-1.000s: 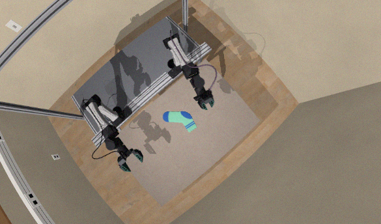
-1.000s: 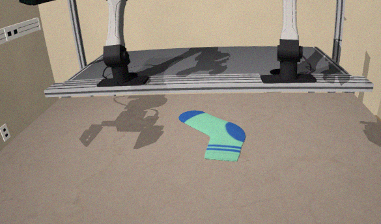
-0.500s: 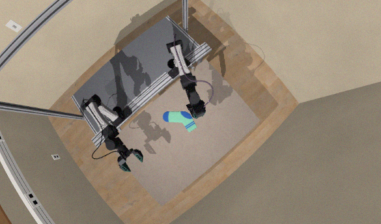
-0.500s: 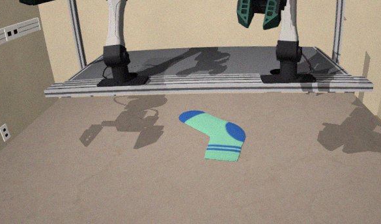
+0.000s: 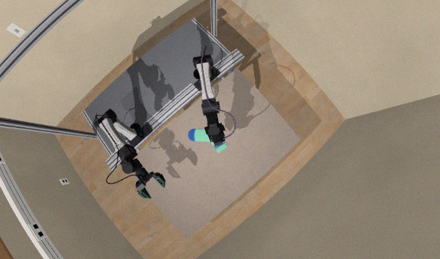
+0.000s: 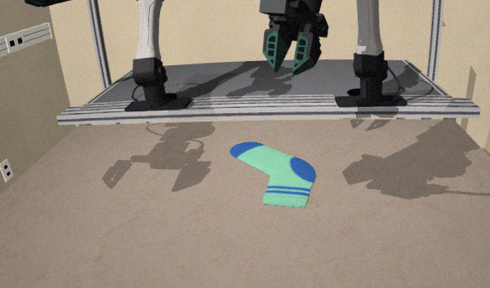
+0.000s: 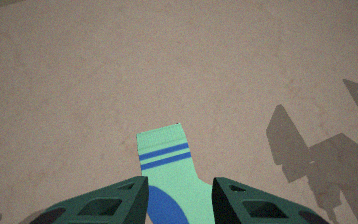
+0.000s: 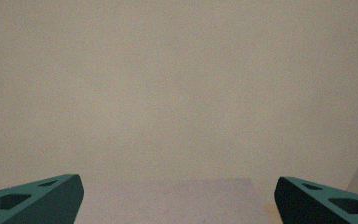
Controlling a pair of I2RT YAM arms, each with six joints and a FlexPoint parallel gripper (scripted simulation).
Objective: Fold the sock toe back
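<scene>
The mint-green sock [image 5: 201, 135] [image 6: 278, 167] [image 7: 169, 176] lies flat and unfolded. In the exterior view its blue toe [image 6: 246, 149] points to the back left, the blue heel [image 6: 303, 168] is at the right, and the striped cuff is nearest that camera. My left gripper [image 6: 285, 72] [image 7: 180, 185] is partly open and empty, high above the sock. In the top view its arm covers the heel area; its wrist view shows the cuff and part of the heel, with the toe out of frame. My right gripper [image 5: 157, 192] [image 8: 179, 185] is wide open and empty, well away from the sock.
The sock lies on a beige mat [image 5: 231, 184] [image 6: 157, 243]. A metal rail [image 5: 171, 107] [image 6: 256, 111] carries both arm bases behind it. Dark arm shadows fall on the mat at both sides of the sock. Upright metal posts stand behind the arms.
</scene>
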